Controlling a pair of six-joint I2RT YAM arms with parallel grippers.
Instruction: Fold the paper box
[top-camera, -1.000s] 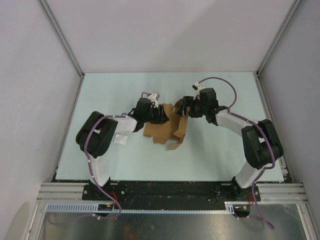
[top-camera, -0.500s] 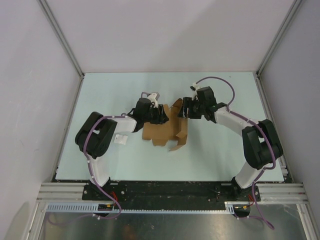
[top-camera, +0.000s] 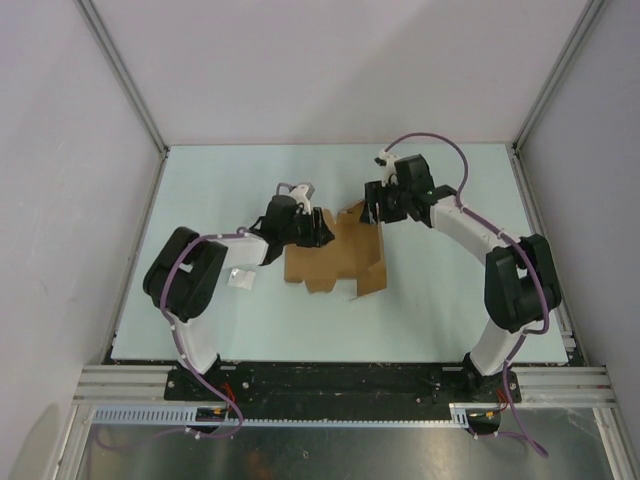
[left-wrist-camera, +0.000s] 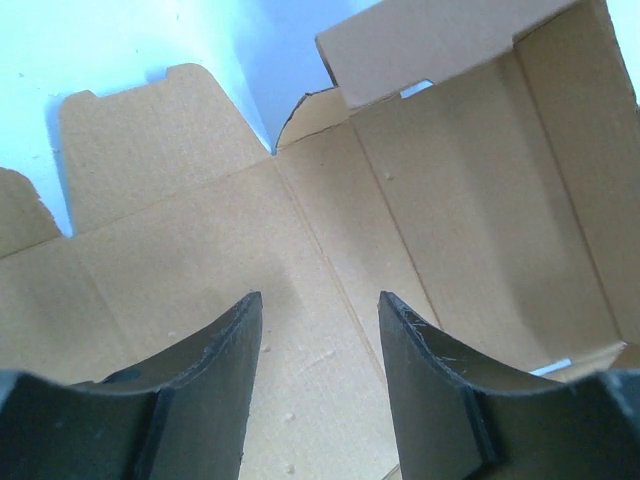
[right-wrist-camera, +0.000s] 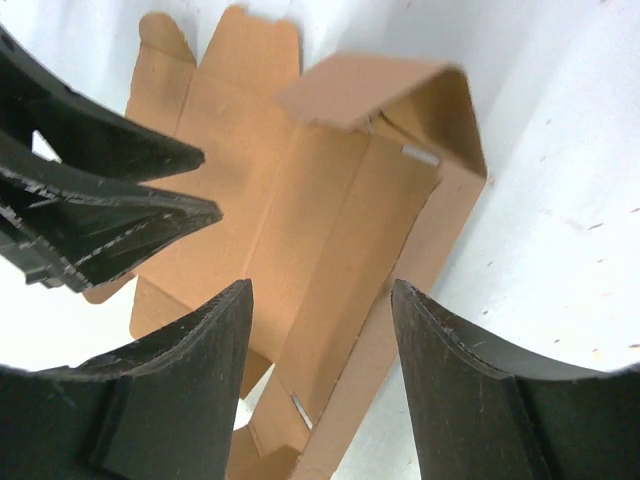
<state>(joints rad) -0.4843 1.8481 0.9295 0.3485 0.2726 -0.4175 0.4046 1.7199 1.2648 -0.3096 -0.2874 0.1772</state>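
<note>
paper box (top-camera: 330, 258), right wall upright

I read no text, label, brand, number or sign in any of the three views. The box (top-camera: 335, 255) faces that show are plain brown, with no printing on them.

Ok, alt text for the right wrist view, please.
A partly folded brown paper box lies on the pale table, one side wall raised. The right gripper, open and empty, fills the bottom edge; the left gripper shows at left.
</note>
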